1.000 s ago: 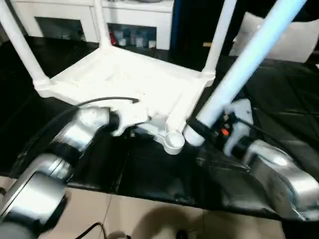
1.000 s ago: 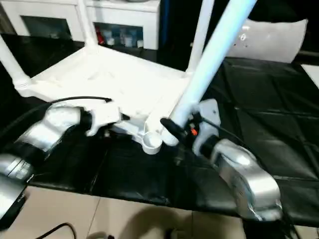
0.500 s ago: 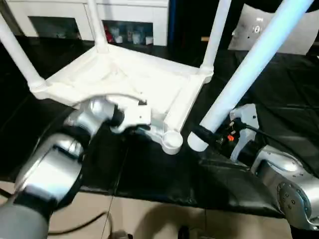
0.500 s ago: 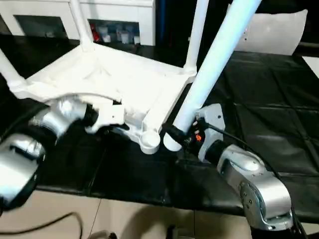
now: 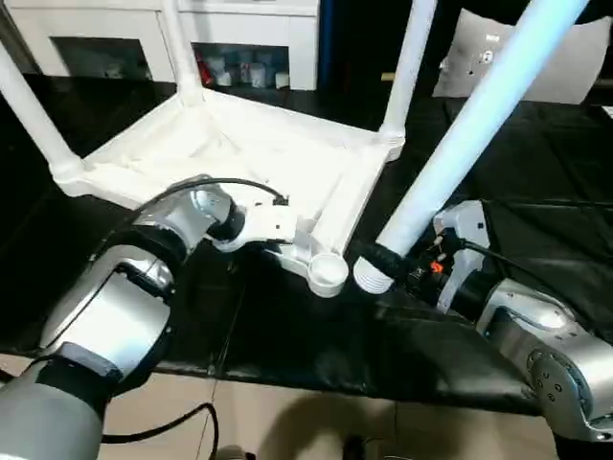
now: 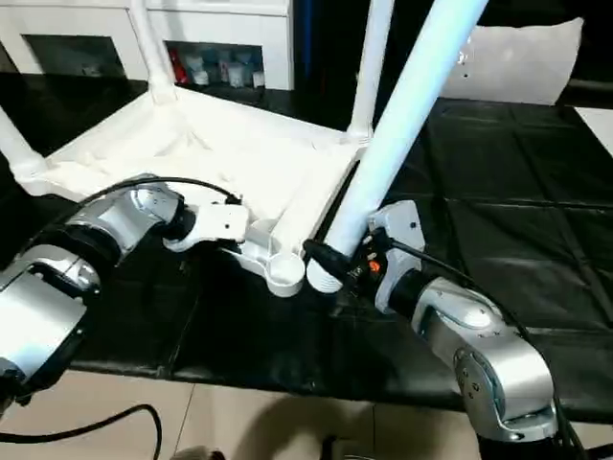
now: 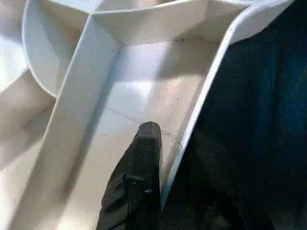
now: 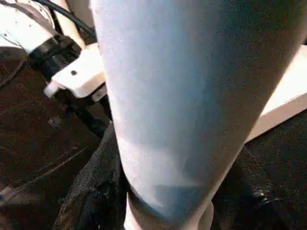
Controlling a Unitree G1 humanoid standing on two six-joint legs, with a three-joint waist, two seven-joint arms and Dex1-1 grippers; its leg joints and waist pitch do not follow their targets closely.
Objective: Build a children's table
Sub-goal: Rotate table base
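Observation:
The children's table top [image 5: 239,144] lies upside down on the black mat, ribbed underside up. Three white legs [image 5: 407,67] stand in its corner sockets. The near corner socket [image 5: 329,272] is empty. My right gripper [image 5: 383,261] is shut on the fourth leg [image 5: 460,144] near its lower end, and the leg leans up to the right. That end rests just beside the empty socket. My left gripper [image 5: 284,251] is shut on the top's near rim, left of that socket. One black finger [image 7: 144,163] lies inside the rim wall.
A white shelved cabinet [image 5: 239,29] stands behind the table. A grey-white cushion-like panel [image 5: 565,67] leans at the back right. The black mat [image 5: 536,192] ends at a front edge with pale floor [image 5: 287,412] below. A black cable [image 5: 220,184] arcs over my left wrist.
My left gripper's jaws have drawn together on the table's near rim as the forearm settled. The right gripper keeps the leg beside the empty socket. The camera shifted a little.

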